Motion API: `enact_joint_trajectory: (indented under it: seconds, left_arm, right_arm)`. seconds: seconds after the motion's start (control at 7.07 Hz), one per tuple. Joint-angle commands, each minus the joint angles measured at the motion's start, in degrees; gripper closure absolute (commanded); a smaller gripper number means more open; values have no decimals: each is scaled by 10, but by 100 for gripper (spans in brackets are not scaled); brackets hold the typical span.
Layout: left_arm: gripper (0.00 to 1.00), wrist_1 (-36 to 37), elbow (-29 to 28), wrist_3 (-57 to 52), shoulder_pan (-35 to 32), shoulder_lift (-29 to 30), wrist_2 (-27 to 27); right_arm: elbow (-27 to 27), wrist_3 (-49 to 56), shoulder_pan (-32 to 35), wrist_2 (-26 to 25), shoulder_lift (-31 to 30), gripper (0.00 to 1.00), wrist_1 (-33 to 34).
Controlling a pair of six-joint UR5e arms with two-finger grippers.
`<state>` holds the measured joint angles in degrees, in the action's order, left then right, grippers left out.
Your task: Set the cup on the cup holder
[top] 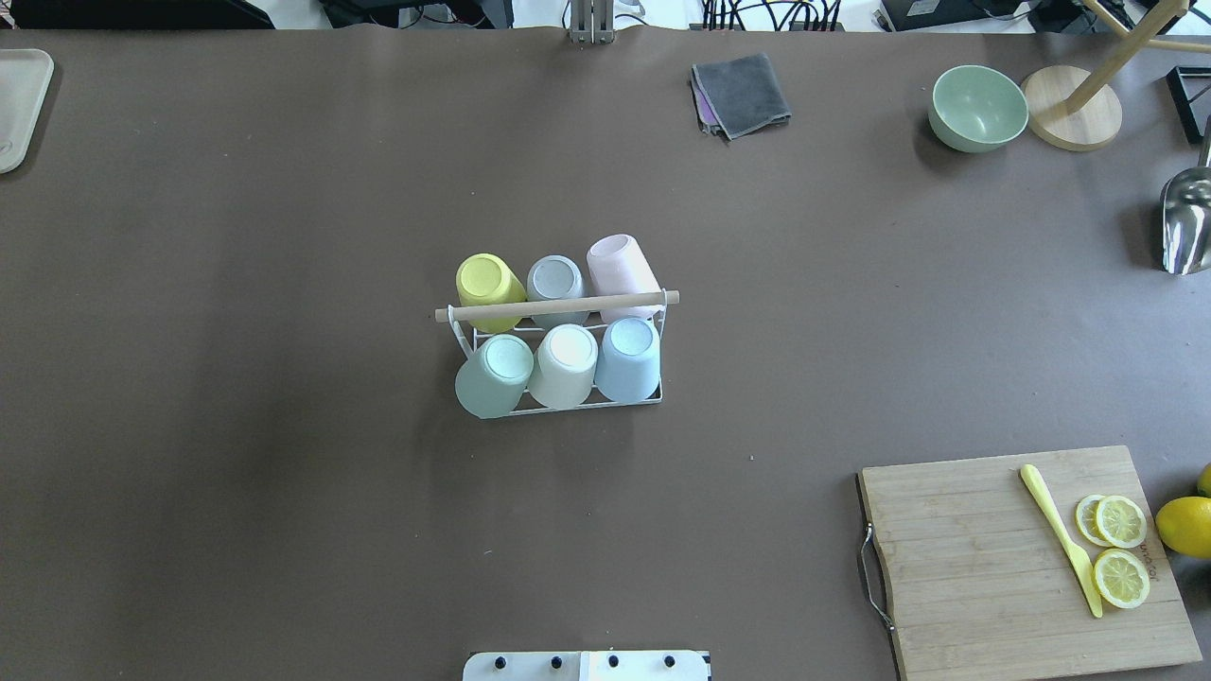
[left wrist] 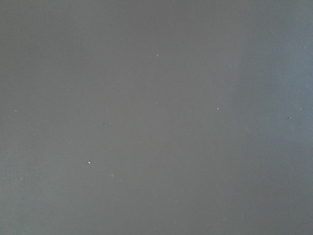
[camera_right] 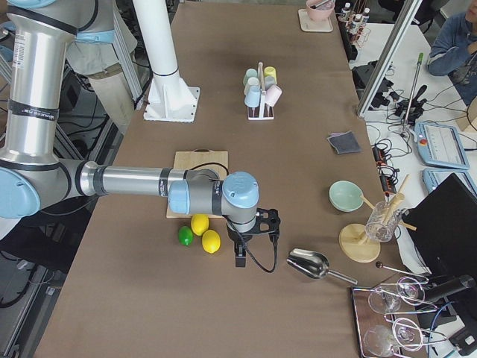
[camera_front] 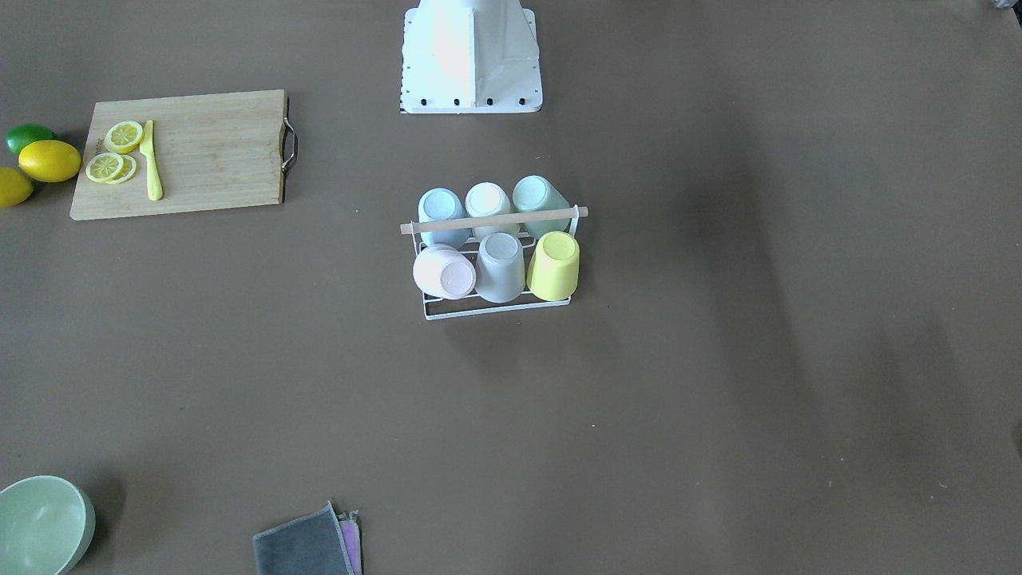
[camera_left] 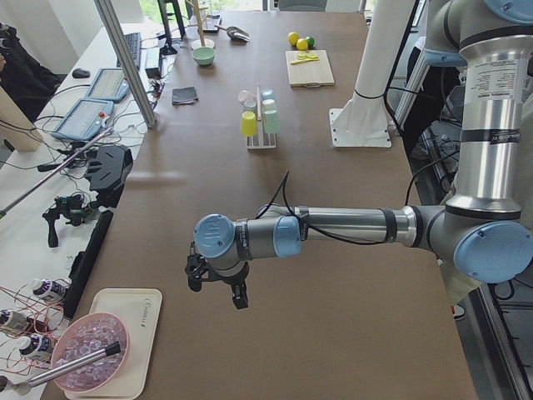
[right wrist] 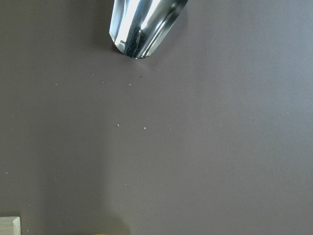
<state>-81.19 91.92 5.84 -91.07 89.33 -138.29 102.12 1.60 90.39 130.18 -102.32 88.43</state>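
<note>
The cup holder [top: 568, 305], a white wire rack with a wooden rod on top, stands mid-table; it also shows in the front view [camera_front: 495, 220]. Several cups sit upside down on its prongs in two rows: yellow [top: 487, 284], grey [top: 556, 279] and pink [top: 620, 263] in the far row, green [top: 492, 378], cream [top: 566, 367] and blue [top: 629, 359] in the near row. My left gripper [camera_left: 216, 292] hangs over bare table far from the rack, near the table's left end. My right gripper [camera_right: 253, 253] hangs near the right end. Both are open.
A cutting board [top: 984, 558] with lemon slices and a yellow knife lies at the right, with lemons [camera_right: 211, 240] and a lime beside it. A metal scoop [right wrist: 144, 24], green bowl [top: 977, 107], grey cloth [top: 743, 93] and wooden stand [top: 1074, 118] lie along the far side. A tray [top: 19, 104] lies far left.
</note>
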Motion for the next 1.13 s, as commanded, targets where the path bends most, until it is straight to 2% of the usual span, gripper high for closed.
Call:
enact_joint_trajectory:
  seconds: [0.0, 0.99]
  left_arm:
    - [2, 24, 14, 0, 1, 5, 4]
    - [2, 19, 10, -1, 0, -6, 4]
  right_arm:
    - [-2, 1, 0, -1, -1, 0, 0]
    - [-2, 2, 0, -5, -1, 0, 0]
